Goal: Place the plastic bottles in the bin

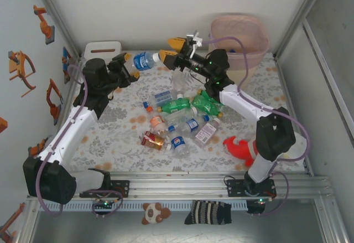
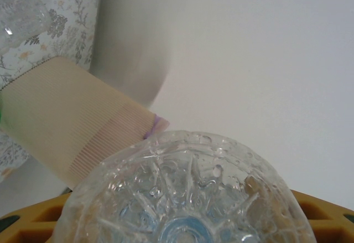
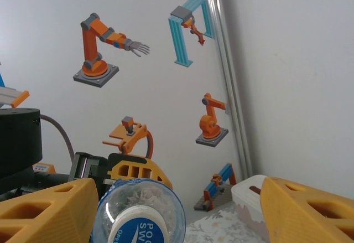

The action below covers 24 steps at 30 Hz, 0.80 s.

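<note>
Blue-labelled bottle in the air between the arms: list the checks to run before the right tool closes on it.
1. Blue-labelled bottle gripped by the left tool: ok.
2. Right tool open: ok.
3. Bottle's free end between the right tool's fingers: ok.
4. Bottle centred there: not ok, it sits close to one finger, with a gap to the other.
5. Bottle lifted above the pile of bottles: ok.
6. Bin upright by the right arm: ok.
</note>
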{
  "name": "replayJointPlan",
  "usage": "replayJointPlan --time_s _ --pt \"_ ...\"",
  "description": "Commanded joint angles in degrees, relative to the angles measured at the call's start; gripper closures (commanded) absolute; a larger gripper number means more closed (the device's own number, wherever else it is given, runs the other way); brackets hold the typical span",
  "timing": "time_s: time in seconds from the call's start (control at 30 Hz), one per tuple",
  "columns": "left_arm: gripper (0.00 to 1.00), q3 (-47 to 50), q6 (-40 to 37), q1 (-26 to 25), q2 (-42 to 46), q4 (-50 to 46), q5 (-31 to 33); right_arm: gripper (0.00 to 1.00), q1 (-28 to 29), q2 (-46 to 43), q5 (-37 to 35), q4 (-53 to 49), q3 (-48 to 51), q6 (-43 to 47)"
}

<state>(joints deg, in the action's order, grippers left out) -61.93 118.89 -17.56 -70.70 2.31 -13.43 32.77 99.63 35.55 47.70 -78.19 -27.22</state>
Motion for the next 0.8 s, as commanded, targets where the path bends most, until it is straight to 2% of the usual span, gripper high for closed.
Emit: replayJointPlan --time_s 0.0,0.2,0.57,0.77 --pt "0.58 -1.89 6.42 -0.49 1.48 1.99 1.27 0.25 1.77 1.33 -0.75 6.83 -2.77 -1.19" --pt "0.59 -1.9 6.33 -0.85 1.78 1.52 1.83 0.36 3.42 4.51 -0.71 9.92 -3.68 -3.34" --pt "0.59 -1.95 6.7 -1.49 1.13 2.65 2.62 0.62 3.83 5.91 -0.85 11.96 -3.97 -5.33" --pt "0.59 -1.93 6.95 -1.85 1.13 3.11 2.83 0.64 3.9 7.3 -1.09 13.56 -4.58 -7.4"
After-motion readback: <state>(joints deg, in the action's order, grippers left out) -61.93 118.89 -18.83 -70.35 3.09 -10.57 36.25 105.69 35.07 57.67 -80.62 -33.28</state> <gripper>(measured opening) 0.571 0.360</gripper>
